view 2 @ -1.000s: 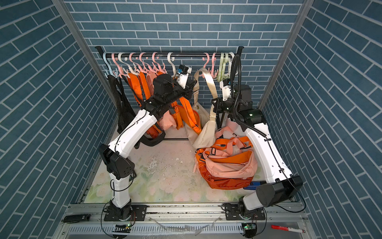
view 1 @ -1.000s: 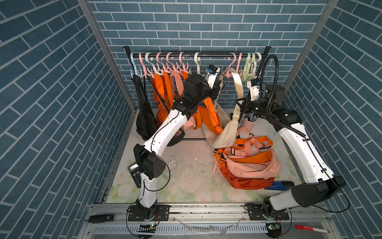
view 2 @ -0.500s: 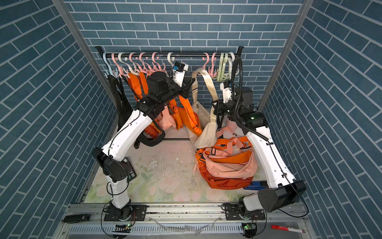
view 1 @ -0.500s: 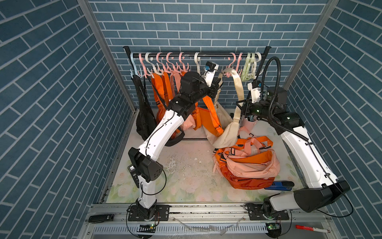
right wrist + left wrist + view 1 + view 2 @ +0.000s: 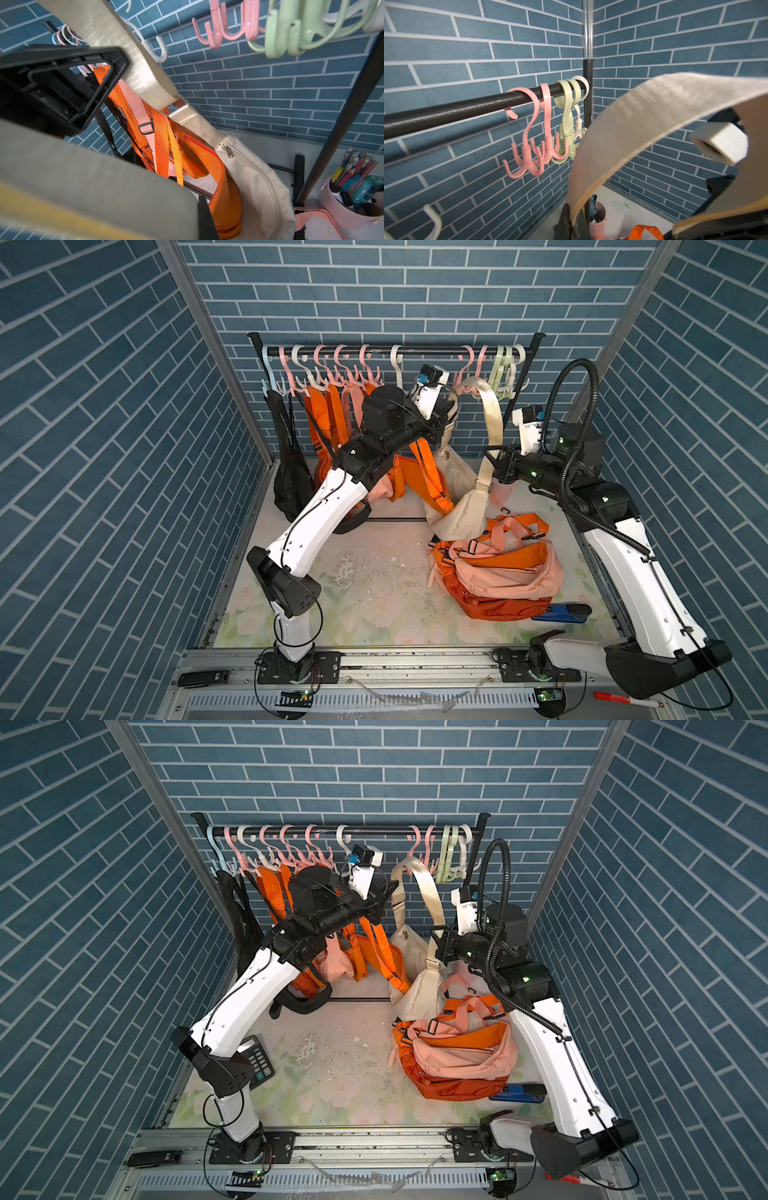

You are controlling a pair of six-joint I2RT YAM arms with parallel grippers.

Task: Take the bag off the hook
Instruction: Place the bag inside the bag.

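- The clothes rail [image 5: 395,351] runs along the 12 o'clock edge of the table [image 5: 374,614] and carries a row of plastic hooks and several hanging bags.
- The cream sling bag [image 5: 455,516] droops at about 1 o'clock from the table's middle, just beside an orange-and-pink bag [image 5: 498,576] lying toward 3 o'clock. I cannot tell whether its lower end rests on the table. It looks light, soft and limp, so the pouch will likely sag and swing, and the body makes a poor place to pinch.
- Its webbing strap [image 5: 492,414] arches up beneath the rail. It is flat, woven and flexible, and probably the best hold, taken near the crest so the loop lifts.
- The left gripper [image 5: 386,896] is pinched closed on the strap's 9 o'clock leg.
- The right gripper [image 5: 496,456] is clamped tight on the 3 o'clock leg, lower down.
- The pink four-pronged hook [image 5: 527,149] hangs at 12 o'clock of the crest. In the left wrist view its prongs look bare, so the strap seems clear of it.
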